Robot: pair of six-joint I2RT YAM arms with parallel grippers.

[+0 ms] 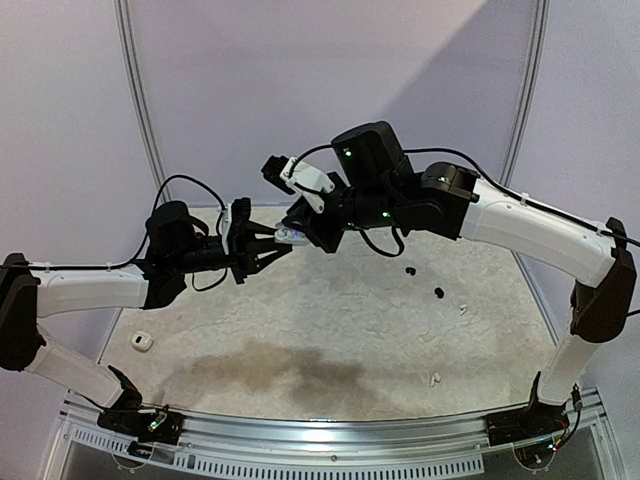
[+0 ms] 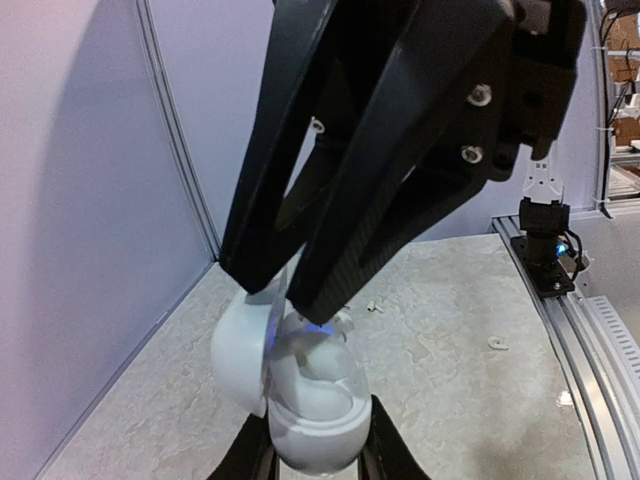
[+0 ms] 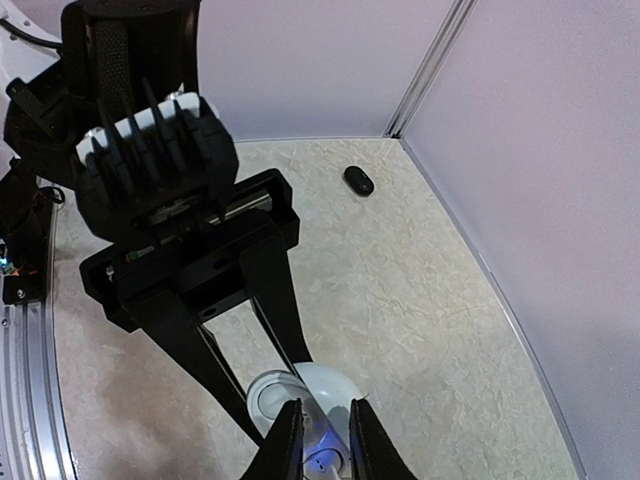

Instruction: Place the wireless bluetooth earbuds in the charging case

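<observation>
My left gripper [image 1: 268,245] is shut on an open white charging case [image 2: 312,415], held in the air with its lid [image 2: 238,352] swung to the left. My right gripper [image 1: 300,236] comes down onto the case mouth with its fingers [image 2: 330,250] nearly together. A small white earbud [image 3: 322,464], lit blue, sits between its tips at the case opening [image 3: 300,395]. Two black earbuds [image 1: 409,271] [image 1: 438,293] and two white earbuds [image 1: 462,309] [image 1: 435,380] lie on the table at the right.
A second white case [image 1: 140,342] lies at the table's left near side. A black oval case [image 3: 358,180] lies near the back corner. Purple walls close in the back and sides. A soft shadow falls on the near middle.
</observation>
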